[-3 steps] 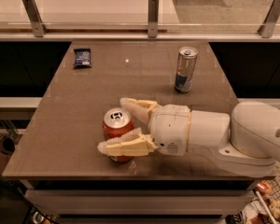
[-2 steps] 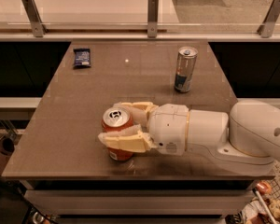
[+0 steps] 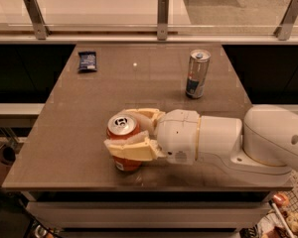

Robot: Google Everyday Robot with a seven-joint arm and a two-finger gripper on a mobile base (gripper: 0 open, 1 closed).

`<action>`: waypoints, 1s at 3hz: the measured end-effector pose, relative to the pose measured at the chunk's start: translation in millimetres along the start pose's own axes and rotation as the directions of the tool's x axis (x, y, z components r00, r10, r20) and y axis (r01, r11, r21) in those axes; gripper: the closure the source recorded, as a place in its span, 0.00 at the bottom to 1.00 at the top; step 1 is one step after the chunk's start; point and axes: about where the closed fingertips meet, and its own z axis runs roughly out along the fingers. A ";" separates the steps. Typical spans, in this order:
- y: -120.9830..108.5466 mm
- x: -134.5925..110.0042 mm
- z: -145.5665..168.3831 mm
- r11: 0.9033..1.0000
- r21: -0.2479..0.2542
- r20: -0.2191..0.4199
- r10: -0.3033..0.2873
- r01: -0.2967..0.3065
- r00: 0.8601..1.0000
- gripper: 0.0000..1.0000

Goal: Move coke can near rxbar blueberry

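With your gripper point(image 3: 118, 131) clamped on the coke can point(image 3: 122, 124) near the front edge of the table point(image 3: 64, 133), lift it upright and set it just beside the rxbar blueberry point(image 3: 87, 61) at the far-left corner.

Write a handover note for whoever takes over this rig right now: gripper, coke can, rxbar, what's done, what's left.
Gripper: near the table's front edge, jaws shut on the coke can.
Rxbar blueberry: far-left corner of the table, well apart from the can.
Done: the grasp.
Left: carry the can to the far left, set it down beside the bar, release.
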 end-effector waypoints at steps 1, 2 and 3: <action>1.0 -1.1 0.8 1.000 -0.001 -0.001 -0.003 0.003 1.000 1.00; -4.8 -7.6 -0.2 1.000 0.009 -0.004 -0.009 0.009 1.000 1.00; -39.3 -26.7 -8.5 0.998 0.052 -0.001 -0.020 0.020 1.000 1.00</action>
